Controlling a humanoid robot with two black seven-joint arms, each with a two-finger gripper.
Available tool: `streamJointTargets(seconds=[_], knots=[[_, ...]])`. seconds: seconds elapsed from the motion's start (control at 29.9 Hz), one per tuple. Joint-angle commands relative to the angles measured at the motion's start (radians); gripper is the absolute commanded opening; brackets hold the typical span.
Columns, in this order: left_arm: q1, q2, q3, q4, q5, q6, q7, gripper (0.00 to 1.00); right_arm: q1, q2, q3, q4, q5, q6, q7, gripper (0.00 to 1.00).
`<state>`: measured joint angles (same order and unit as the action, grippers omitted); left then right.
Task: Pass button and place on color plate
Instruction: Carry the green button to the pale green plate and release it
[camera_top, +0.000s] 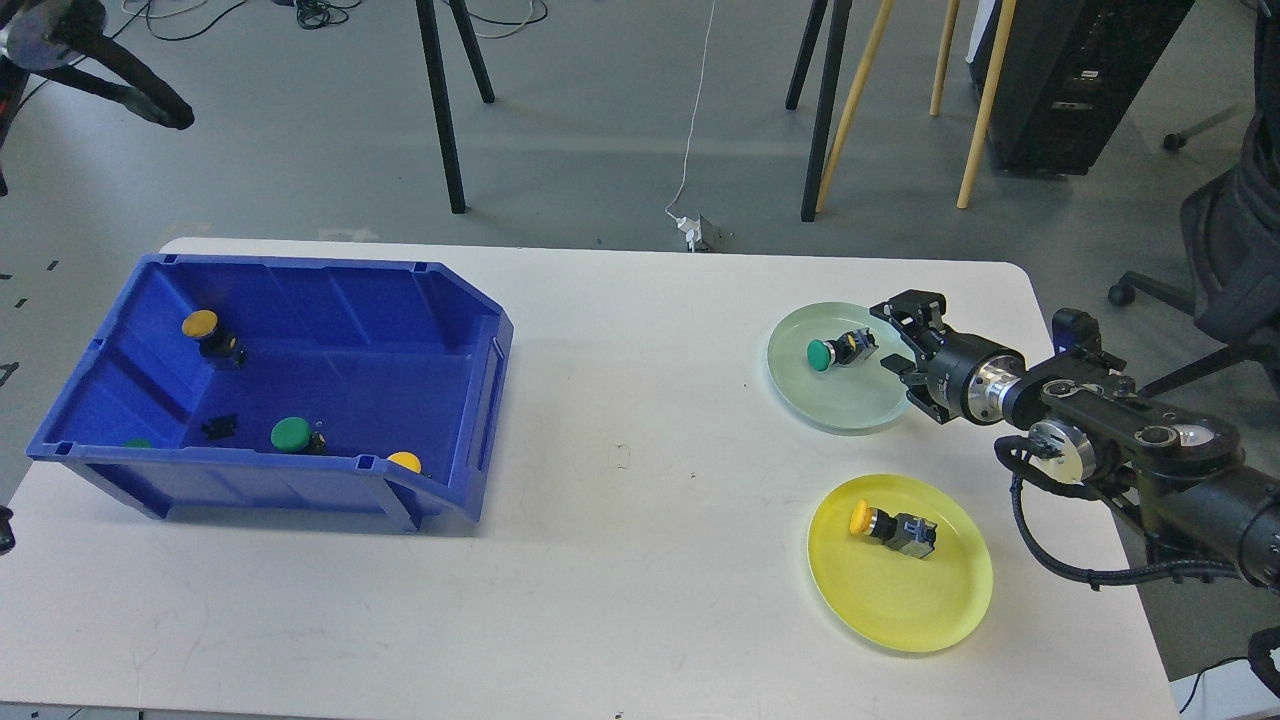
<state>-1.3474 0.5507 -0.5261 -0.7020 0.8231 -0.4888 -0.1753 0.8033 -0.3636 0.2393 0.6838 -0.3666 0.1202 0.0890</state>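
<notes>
A green-capped button (823, 354) lies on its side on the pale green plate (800, 400) at the right. My right gripper (886, 338) is low over the plate's right rim, just right of the button's body. Its jaws stand apart and the button seems free of them. A yellow-capped button (862, 518) lies on the yellow plate (930, 610) in front. The blue bin (480, 400) at the left holds several more buttons, among them a yellow one (200, 324) and a green one (291, 433). Only part of my left arm (60, 50) shows at the top left; its gripper is out of view.
The white table (620, 560) ends just right of the two plates. Chair and stand legs (440, 110) rise on the floor beyond the far edge. A small black part (220, 427) lies in the bin.
</notes>
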Motion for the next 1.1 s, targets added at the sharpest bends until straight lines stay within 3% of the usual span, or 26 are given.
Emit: streamJointTargets(seconds=[0.0,0.07,0.17,0.33,0.54,0.7,0.87,1.07], knots=[[-0.007,0.0,0.003,0.001,0.001,0.0,0.0,0.99,0.01,-0.006,0.008,0.008,0.005,0.001,0.0,0.88],[-0.015,0.001,0.003,0.001,0.001,0.0,0.0,0.99,0.028,-0.015,0.029,0.016,0.008,-0.005,-0.002,0.95],[-0.022,-0.002,0.005,0.001,0.005,0.0,0.002,0.99,0.049,-0.055,0.109,0.034,0.008,-0.002,0.0,0.98],[-0.045,-0.024,0.017,0.002,0.011,0.0,0.004,0.99,0.088,-0.106,0.254,0.037,0.006,0.004,0.014,0.99],[-0.036,-0.135,0.02,0.015,0.149,0.0,0.0,0.99,0.089,-0.185,0.353,0.036,0.006,0.01,0.012,0.99],[0.011,-0.219,0.047,0.036,0.241,0.2,-0.006,0.99,0.1,-0.222,0.357,0.02,0.005,0.012,-0.001,0.99],[0.036,-0.304,0.124,0.078,0.312,0.398,-0.07,0.99,0.112,-0.3,0.348,0.003,0.003,0.036,-0.031,0.99],[0.066,-0.362,0.138,0.096,0.304,0.475,-0.085,0.99,0.138,-0.321,0.35,0.008,0.008,0.064,-0.054,0.99]])
